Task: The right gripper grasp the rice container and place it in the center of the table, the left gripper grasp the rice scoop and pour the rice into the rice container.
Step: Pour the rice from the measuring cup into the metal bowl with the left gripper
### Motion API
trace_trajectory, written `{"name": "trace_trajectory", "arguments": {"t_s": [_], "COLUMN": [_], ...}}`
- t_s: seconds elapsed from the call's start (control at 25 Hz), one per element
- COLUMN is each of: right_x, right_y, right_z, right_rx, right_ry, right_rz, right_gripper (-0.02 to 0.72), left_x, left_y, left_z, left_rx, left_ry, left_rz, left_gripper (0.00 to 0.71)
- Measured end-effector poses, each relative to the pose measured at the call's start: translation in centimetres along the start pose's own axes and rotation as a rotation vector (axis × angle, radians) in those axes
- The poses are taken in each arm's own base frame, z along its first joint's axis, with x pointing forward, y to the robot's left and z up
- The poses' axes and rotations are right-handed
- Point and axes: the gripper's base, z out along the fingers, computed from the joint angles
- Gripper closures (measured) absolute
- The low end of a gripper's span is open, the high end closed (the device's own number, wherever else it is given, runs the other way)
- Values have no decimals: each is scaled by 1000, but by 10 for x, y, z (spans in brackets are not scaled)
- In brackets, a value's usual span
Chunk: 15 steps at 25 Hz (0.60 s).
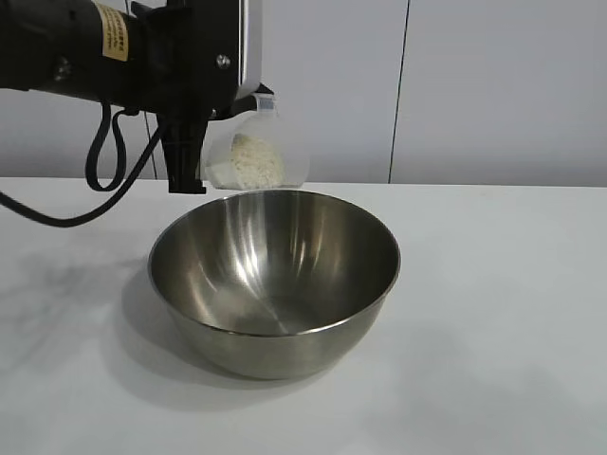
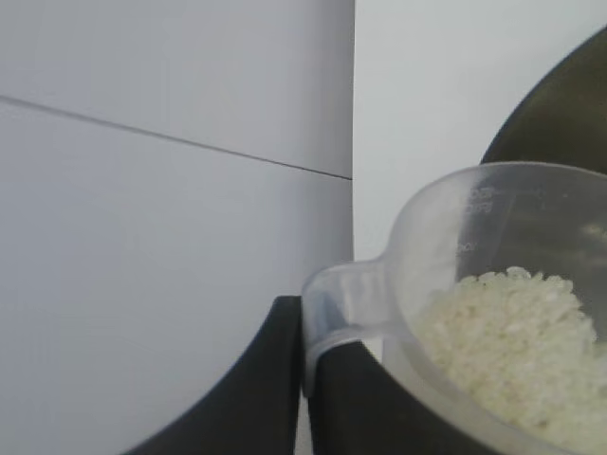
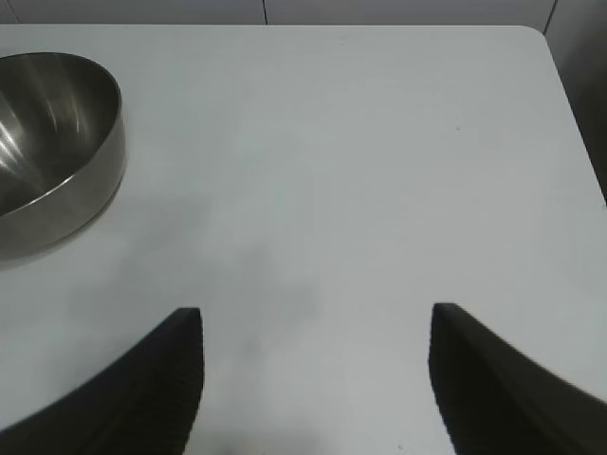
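Lighting was bright, even and diffuse. The rice container (image 1: 273, 280) showed streaked glare inside and cast a soft shadow on the table (image 1: 512, 313). Near fingers (image 3: 142, 398) appeared blurred.

Left black two-fingered hand (image 1: 187, 156) raised over the white surface's (image 1: 512, 313) far edge, fingers pointing mostly sideways, clamped tight on something, cabled arm entering from the left, right black hand (image 3: 316, 379) low above the surface, fingers spread wide, holding nothing

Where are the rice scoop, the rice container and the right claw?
rice scoop (image 1: 270, 152), exterior view, clear side wall.
rice container (image 1: 275, 261), exterior view, inner steel wall.
right claw (image 3: 316, 379), right wrist view, midway between open fingertips.
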Motion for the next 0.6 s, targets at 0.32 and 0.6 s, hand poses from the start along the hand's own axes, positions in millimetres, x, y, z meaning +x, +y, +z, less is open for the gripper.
{"name": "trace_trajectory", "arguments": {"t_s": [0.32, 0.6], "right_x": [0, 0], "right_y": [0, 0], "right_z": [0, 0], "right_rx": [0, 0], "right_ry": [0, 0], "right_rz": [0, 0], "right_gripper": [240, 240], "left_x": [-3, -4], "left_y": [-1, 0], "left_z": [0, 0], "left_rx": [5, -7], "left_ry": [-27, -29], "left_rz": [568, 769], "left_gripper": [704, 704]}}
